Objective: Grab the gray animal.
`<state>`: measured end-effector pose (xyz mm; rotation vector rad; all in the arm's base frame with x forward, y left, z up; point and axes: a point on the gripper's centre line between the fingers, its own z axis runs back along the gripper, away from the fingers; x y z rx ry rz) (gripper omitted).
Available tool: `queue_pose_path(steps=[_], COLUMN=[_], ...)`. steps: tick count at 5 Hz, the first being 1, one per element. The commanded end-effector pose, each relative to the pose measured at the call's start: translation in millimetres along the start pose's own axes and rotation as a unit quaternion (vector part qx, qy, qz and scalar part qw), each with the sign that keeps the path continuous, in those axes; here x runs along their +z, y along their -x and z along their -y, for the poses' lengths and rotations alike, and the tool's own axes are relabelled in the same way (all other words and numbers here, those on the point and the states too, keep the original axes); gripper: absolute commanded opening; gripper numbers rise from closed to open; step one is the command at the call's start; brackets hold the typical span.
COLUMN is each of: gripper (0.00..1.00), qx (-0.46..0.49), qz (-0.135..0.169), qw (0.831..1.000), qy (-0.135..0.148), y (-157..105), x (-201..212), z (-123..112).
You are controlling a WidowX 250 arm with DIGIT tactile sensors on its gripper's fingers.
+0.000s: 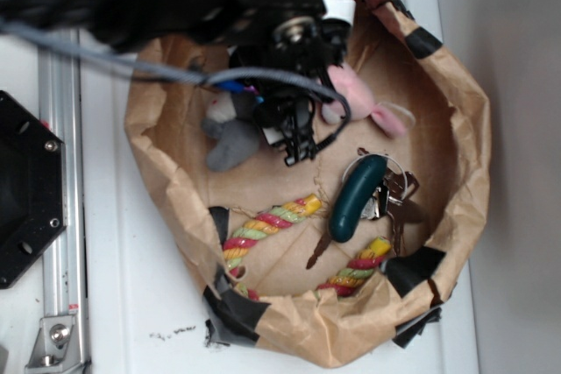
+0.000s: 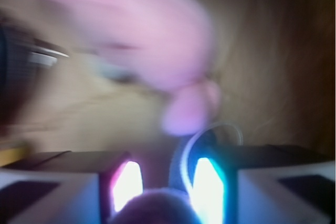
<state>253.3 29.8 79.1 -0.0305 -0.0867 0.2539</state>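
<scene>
Exterior view: gripper (image 1: 298,148) hangs inside the paper-lined basket (image 1: 456,164), fingertips pointing down-frame toward the cardboard floor. Fingers are partly open and closing; arm housing hides the upper part.

Gray animal (image 1: 232,139) lies at the gripper, mostly on its frame-left side, partly between the fingers. Its body runs roughly top to bottom in frame, the lower end tilted toward frame-left. Judgement: the gripper is at the plush, with part of it between the fingers, so the coming move is to close on it.

Pink plush (image 1: 359,94) is on the opposite side, toward frame-right. Further out: green-handled key bunch (image 1: 358,197), rope toy (image 1: 267,225), white counter (image 1: 149,304) under the basket.

Wrist view is heavily blurred: the pink plush fills the upper frame, and a rounded grayish-purple mass sits at the bottom edge between two glowing strips. It shows the fingers still apart. Only the exterior view shows the gray animal clearly.
</scene>
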Motion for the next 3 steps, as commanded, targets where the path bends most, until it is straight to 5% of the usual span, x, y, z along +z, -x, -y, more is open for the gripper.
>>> queue_pose_path(steps=[1, 2, 3], gripper=[0.0, 0.0, 0.0], qx=[-0.065, -0.083, -0.082], qz=[0.073, 0.135, 0.14], qw=[0.994, 0.987, 0.987], qy=[0.049, 0.032, 0.013], y=[-23.3, -17.0, -19.4], x=[105.9, 139.5, 132.0], z=[33.9, 50.5, 52.6])
